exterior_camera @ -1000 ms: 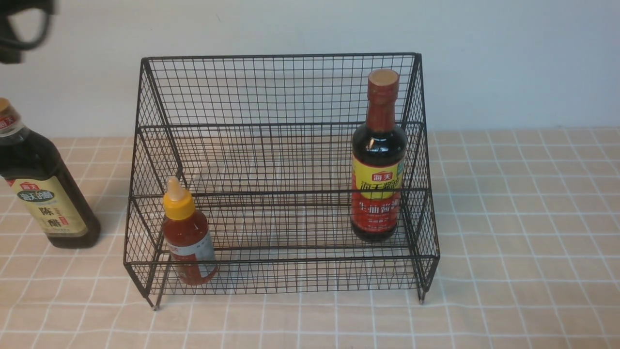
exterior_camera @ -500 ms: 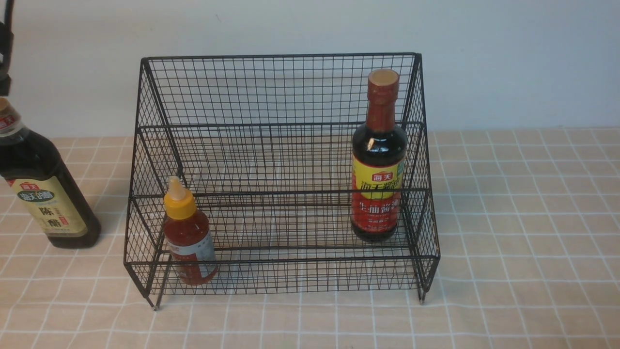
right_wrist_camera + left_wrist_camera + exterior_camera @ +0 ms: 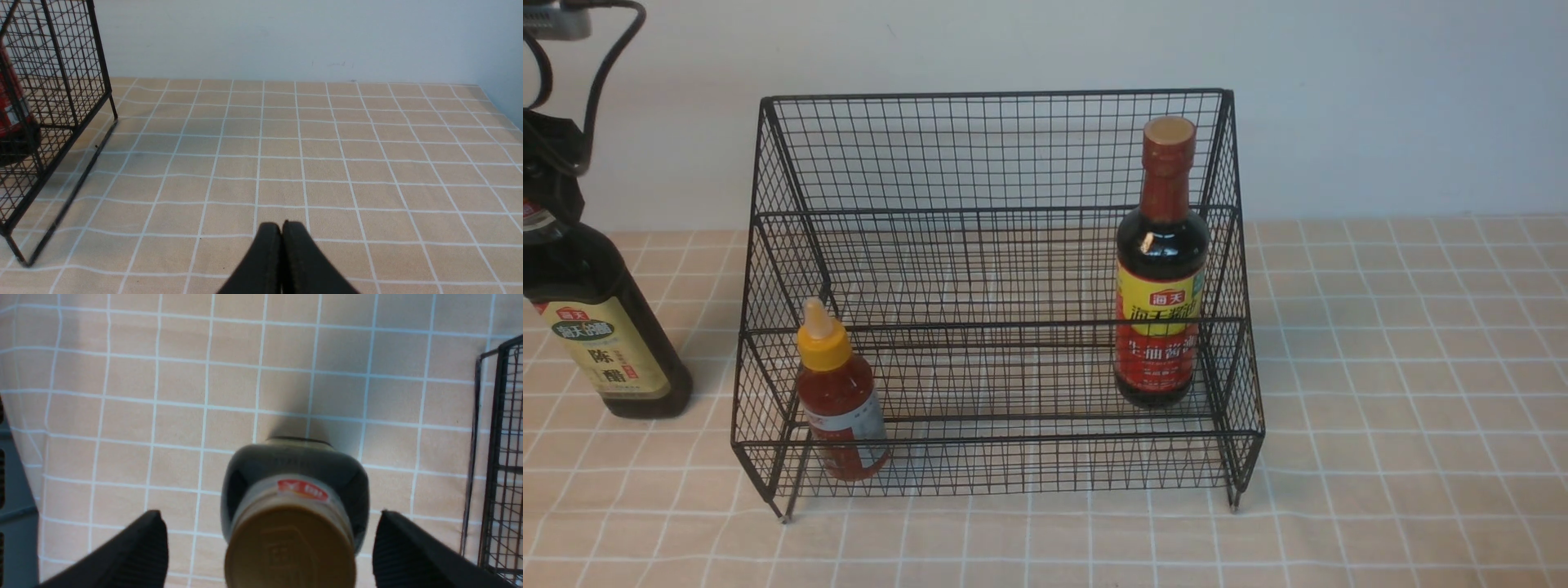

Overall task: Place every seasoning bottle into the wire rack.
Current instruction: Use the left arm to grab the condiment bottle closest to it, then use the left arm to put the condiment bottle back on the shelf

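Fingers of the left arm (image 3: 139, 551) stand wide apart and hold nothing. One is on each side of the gold cap of the large dark bottle (image 3: 294, 469), with a clear gap on both sides, so neither touches it. The wide spread looks meant to straddle the neck from above before closing. That bottle stands upright on the bench (image 3: 1405, 367) at the left edge of the scene. It is near the wire rack (image 3: 980, 147) but outside it, the only bottle not yet in. Inside the rack, the small red sauce bottle (image 3: 841, 400) stands at the near left corner. The tall red-necked bottle (image 3: 1161, 278) stands toward the right side. Fingers of the right arm (image 3: 269, 261) are pressed together and empty, over bare bench right of the rack, probably parked out of the way.
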Controlling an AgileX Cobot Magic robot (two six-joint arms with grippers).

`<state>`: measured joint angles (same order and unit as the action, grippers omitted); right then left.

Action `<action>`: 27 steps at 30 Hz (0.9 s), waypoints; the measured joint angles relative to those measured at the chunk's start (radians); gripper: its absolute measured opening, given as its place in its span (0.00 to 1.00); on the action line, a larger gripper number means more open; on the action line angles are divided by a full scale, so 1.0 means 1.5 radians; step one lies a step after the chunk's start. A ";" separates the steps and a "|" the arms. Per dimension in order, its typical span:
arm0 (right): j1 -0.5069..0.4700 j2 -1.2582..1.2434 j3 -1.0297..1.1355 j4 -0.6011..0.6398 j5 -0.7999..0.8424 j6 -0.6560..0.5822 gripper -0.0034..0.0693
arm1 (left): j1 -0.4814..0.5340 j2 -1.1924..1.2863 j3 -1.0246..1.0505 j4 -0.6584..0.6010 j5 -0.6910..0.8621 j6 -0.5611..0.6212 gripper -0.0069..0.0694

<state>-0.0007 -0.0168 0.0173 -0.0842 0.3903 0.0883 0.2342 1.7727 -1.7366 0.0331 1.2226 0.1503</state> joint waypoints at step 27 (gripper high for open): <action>0.000 0.000 0.000 0.000 0.000 0.020 0.03 | -0.031 -0.042 -0.046 -0.022 0.042 -0.018 0.51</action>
<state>-0.0007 -0.0168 0.0173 -0.0842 0.3903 0.1188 0.1872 1.7090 -1.8052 0.0000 1.2856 0.1234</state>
